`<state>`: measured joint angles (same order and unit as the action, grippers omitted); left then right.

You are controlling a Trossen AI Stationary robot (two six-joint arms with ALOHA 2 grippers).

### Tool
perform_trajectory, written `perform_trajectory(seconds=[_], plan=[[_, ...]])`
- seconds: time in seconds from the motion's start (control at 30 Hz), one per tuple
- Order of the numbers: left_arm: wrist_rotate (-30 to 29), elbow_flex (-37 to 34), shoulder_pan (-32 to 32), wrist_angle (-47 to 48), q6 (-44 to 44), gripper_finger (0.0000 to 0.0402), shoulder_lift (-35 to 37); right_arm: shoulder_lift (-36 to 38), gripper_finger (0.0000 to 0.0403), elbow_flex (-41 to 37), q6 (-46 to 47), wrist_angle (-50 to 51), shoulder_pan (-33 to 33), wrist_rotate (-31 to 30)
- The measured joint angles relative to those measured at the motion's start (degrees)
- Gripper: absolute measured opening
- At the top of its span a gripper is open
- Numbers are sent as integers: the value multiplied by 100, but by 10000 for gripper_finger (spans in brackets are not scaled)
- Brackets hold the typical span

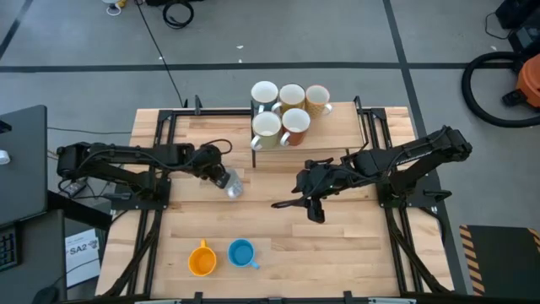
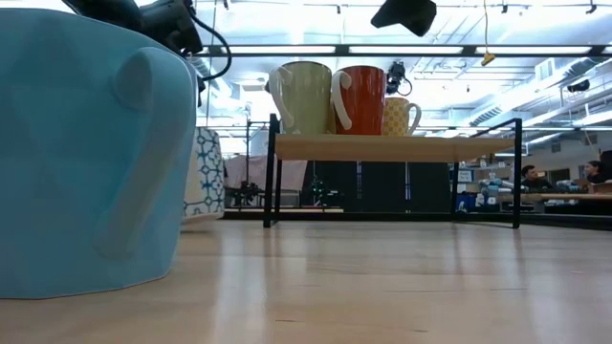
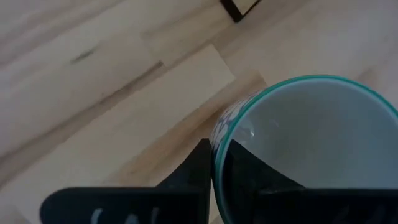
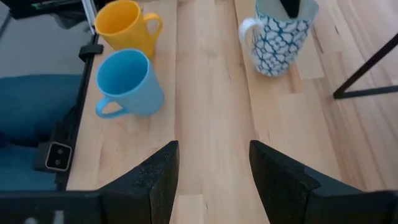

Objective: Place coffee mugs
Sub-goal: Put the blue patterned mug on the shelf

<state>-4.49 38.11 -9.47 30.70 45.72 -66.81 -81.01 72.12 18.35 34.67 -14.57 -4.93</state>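
A white mug with a teal lattice pattern point(image 1: 234, 187) is left of the table's middle, also seen in the right wrist view point(image 4: 280, 40) and the low view point(image 2: 203, 177). My left gripper point(image 1: 224, 176) is shut on it. An orange mug point(image 1: 201, 258) and a blue mug point(image 1: 242, 253) stand upright near the near edge. Several mugs, white, cream and reddish-brown point(image 1: 287, 110), stand on a rack at the far edge. My right gripper point(image 1: 295, 209) hovers open right of the table's middle, touching nothing. My left gripper point(image 3: 214, 162) grips the patterned mug's wall at the teal rim point(image 3: 219, 140), one finger inside the cup point(image 3: 249, 171) and one outside point(image 3: 198, 168). The fingers come from above, pointing down. The mug is tilted, its base just off the table top point(image 4: 272, 70).
The rack is a black frame with a wooden shelf point(image 2: 392, 146) at the far middle. Black rails run along the table's left side point(image 1: 160, 143) and right side point(image 1: 371, 135). Bare wood lies between the two grippers and the near mugs.
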Motion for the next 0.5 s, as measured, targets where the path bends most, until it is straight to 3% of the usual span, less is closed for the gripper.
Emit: perform_trajectory(seconds=[0.5], plan=[[-83, -2, 5, -1, 2184, 35, 0, 0, 201, 0, 0, -209, 0, -15]])
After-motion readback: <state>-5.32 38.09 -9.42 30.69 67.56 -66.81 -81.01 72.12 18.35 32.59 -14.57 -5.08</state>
